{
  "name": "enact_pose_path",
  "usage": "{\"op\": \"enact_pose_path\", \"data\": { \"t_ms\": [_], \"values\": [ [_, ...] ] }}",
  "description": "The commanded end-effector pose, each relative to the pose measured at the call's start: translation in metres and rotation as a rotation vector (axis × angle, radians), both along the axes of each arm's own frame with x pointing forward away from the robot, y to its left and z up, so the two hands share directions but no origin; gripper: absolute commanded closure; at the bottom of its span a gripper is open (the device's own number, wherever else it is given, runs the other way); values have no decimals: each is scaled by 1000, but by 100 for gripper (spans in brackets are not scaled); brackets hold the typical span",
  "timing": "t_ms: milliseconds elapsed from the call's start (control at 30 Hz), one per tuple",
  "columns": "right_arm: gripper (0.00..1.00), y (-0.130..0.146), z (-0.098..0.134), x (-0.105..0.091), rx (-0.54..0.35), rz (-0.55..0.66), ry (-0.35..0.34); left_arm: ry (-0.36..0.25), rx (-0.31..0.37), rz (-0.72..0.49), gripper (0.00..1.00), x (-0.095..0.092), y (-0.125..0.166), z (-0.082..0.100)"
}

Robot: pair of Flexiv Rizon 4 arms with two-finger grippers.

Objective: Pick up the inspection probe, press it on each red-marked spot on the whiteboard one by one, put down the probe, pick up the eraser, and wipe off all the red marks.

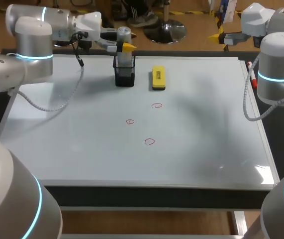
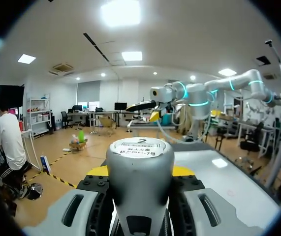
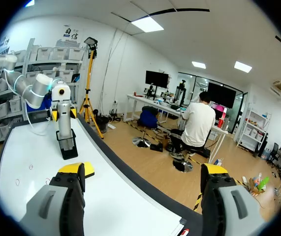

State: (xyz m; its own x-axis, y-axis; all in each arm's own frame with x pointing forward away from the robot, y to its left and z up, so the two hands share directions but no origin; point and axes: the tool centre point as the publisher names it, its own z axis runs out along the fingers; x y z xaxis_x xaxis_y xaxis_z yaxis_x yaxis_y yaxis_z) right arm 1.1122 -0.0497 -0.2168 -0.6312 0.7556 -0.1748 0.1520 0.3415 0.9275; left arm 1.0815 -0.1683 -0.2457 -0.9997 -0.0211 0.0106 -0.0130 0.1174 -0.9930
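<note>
Our left fingers (image 2: 97, 171) sit closed on the grey cylindrical metal inspection probe (image 2: 140, 182), one on each side near its top. The probe stands upright in a square black holder (image 1: 125, 78) by the far edge of the flat white whiteboard (image 1: 82, 149), so we judge the way out is straight up. The three small red ring marks (image 1: 156, 105) lie nearer us, with open board around them. The yellow block eraser (image 1: 158, 78) lies just beside the holder. Our right fingers (image 3: 72, 172) hang wide apart and empty.
</note>
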Motion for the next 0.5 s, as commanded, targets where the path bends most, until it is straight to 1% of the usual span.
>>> {"op": "enact_pose_path", "data": {
  "t_ms": [33,200,500],
  "values": [
    [0,0,0,0,1,1,0,-16,5,23,100,-9,3,16],
    [0,0,0,0,1,1,0,-28,4,21,100,-7,2,34],
    [0,0,0,0,1,1,0,-35,-3,16,100,-7,1,60]
  ]
}}
